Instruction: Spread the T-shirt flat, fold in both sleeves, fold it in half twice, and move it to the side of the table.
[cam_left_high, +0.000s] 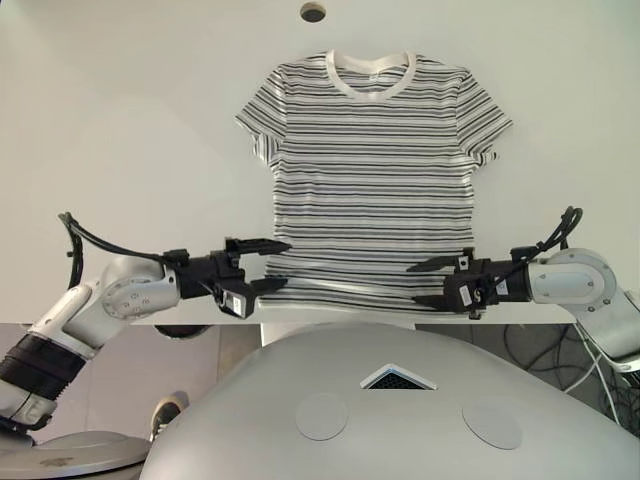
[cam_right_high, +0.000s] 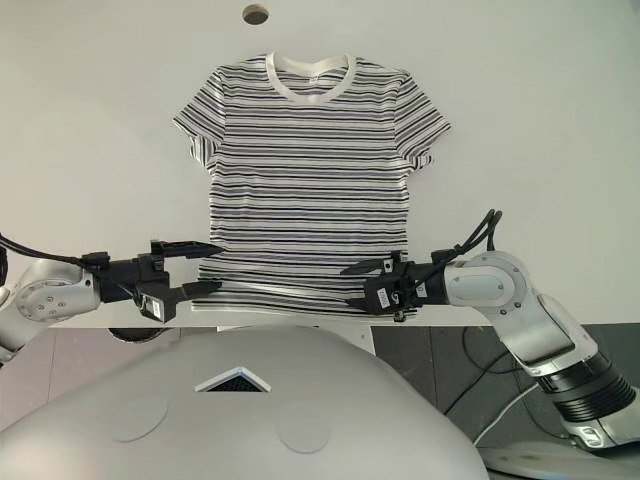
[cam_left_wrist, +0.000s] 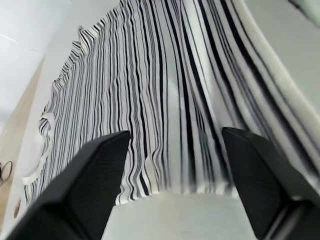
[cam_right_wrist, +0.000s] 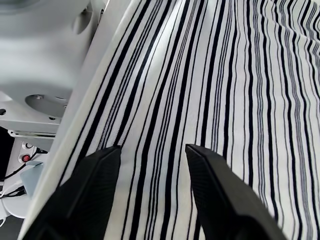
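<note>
A black-and-white striped T-shirt (cam_left_high: 370, 180) with a white collar lies spread flat on the white table (cam_left_high: 120, 150), collar at the far side, hem at the near edge. My left gripper (cam_left_high: 275, 265) hovers open at the shirt's near left hem corner. At the near right hem corner my right gripper (cam_left_high: 422, 284) is open too. From the wrist views, the striped fabric (cam_left_wrist: 165, 110) runs between and beyond the dark fingers (cam_left_wrist: 85, 185), and in the right wrist view the cloth (cam_right_wrist: 225, 90) lies just under the fingers (cam_right_wrist: 90, 195). Nothing is held.
A small round hole (cam_left_high: 313, 12) sits in the table beyond the collar. Bare tabletop lies to both sides of the shirt. The table's near edge (cam_left_high: 340, 315) runs just under the hem. Cables (cam_left_high: 540, 350) hang below at the right.
</note>
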